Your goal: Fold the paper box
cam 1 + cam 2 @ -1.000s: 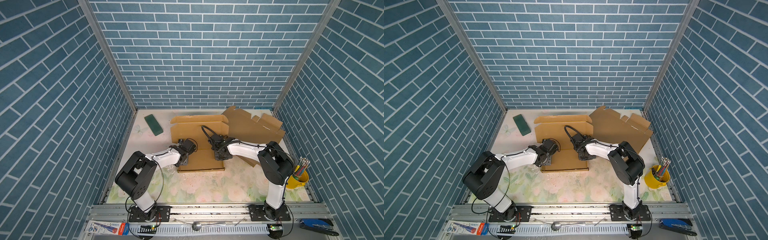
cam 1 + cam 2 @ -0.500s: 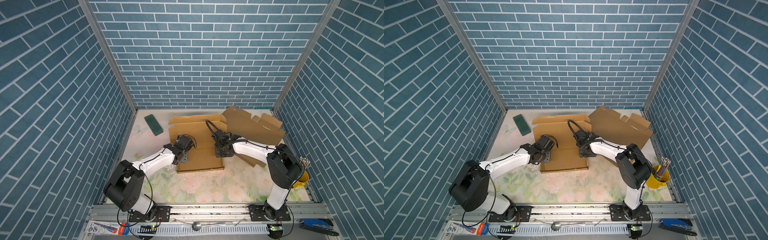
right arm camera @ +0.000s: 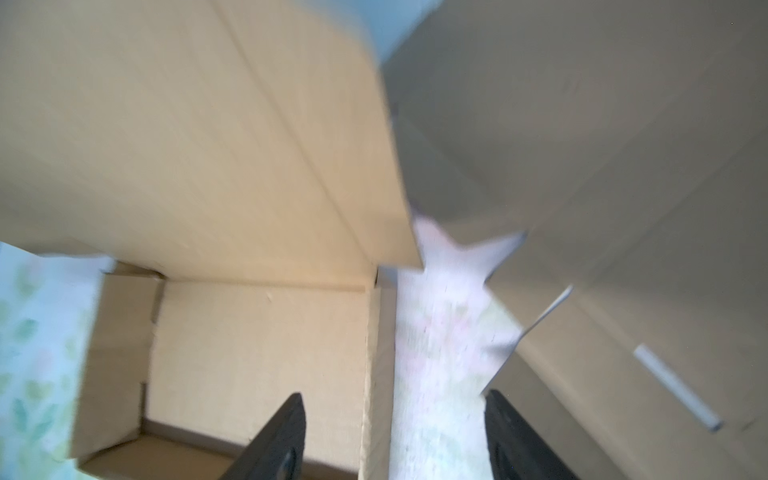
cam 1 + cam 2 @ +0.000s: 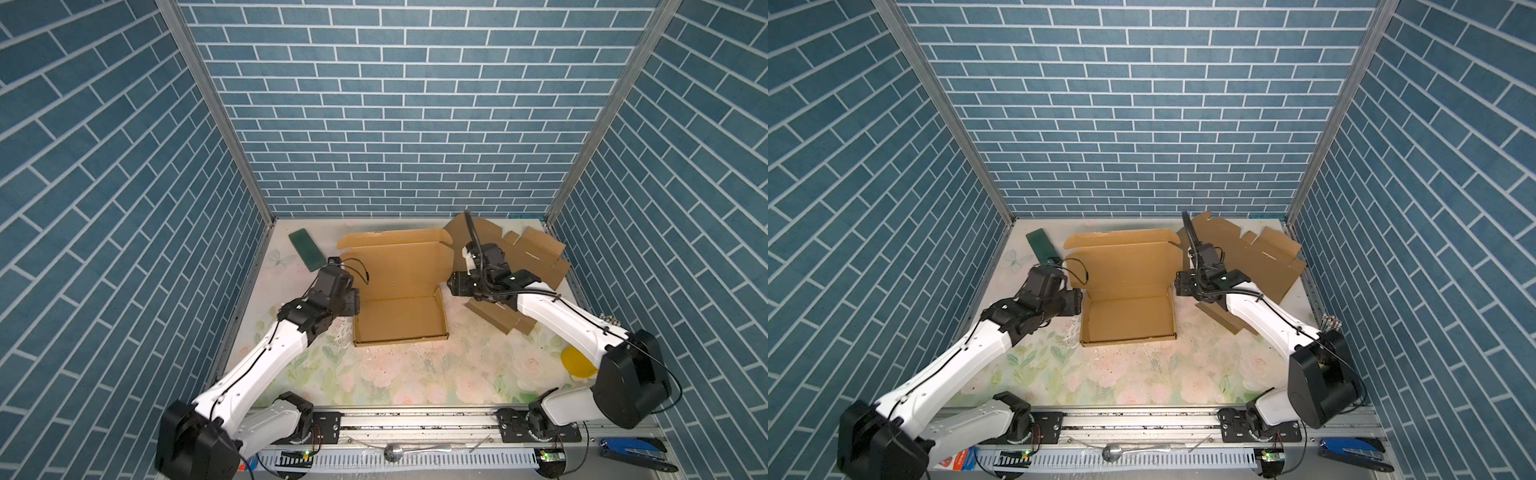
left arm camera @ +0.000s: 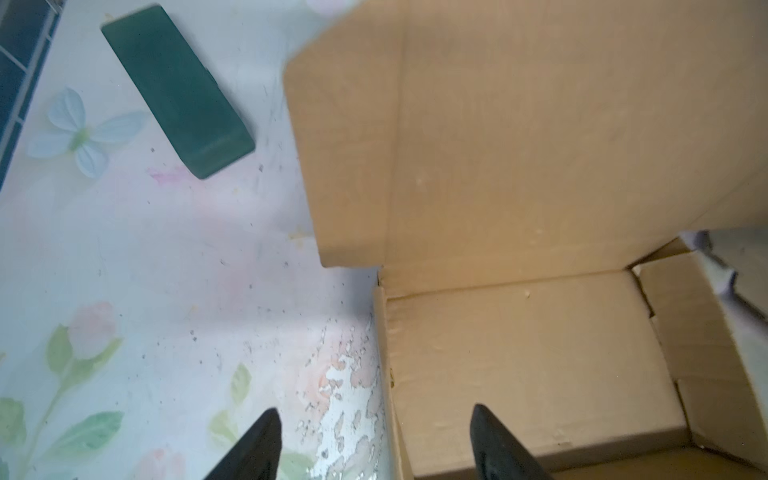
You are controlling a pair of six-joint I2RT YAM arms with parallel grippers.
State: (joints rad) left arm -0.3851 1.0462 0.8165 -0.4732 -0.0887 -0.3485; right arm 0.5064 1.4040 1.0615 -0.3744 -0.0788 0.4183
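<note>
The brown paper box (image 4: 399,320) (image 4: 1127,316) lies mid-table, its shallow tray's side walls raised and its lid (image 4: 399,266) tilted up at the back. My left gripper (image 4: 353,301) (image 4: 1077,301) is open at the tray's left wall. In the left wrist view the left gripper (image 5: 374,409) has one finger over the table and one over the box floor (image 5: 519,353), touching nothing. My right gripper (image 4: 451,284) (image 4: 1177,284) is open at the right wall. The blurred right wrist view shows the right gripper (image 3: 395,394) straddling that wall of the box (image 3: 257,345).
A dark green flat block (image 4: 306,250) (image 5: 178,91) lies at the back left. More flat cardboard (image 4: 523,257) is piled at the back right, under and behind the right arm. A yellow cup (image 4: 577,361) sits by the right edge, partly behind the arm.
Both grippers have opened and let go of the tray's side walls. Both arms have lifted, carrying the grippers up.
</note>
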